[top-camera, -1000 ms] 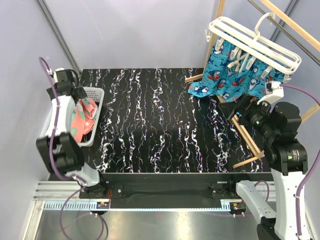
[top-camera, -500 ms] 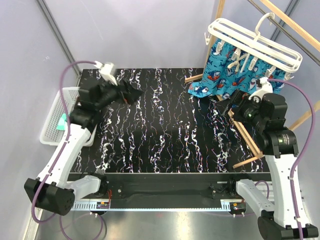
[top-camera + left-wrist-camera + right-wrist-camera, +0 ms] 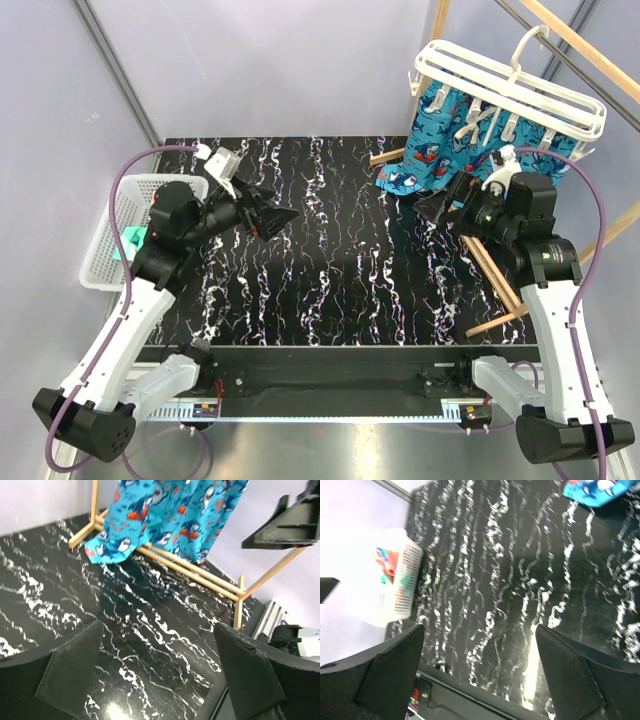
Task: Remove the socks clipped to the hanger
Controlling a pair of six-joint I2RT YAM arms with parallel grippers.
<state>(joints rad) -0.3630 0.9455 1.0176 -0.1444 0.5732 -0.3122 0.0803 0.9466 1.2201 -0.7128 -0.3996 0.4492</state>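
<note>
Over table (image 3: 330,285), left tool (image 3: 157,630) and right tool (image 3: 480,628) gape empty; hanger (image 3: 515,80) hides tops of socks (image 3: 440,140).

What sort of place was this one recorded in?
Probably a robot lab test cell, not a home: plain enclosing walls, a black marbled table, and a white clip hanger holding blue shark socks.

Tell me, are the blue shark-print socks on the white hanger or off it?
On it: the blue shark-print socks hang down from the white hanger, not lying loose on the table.
</note>
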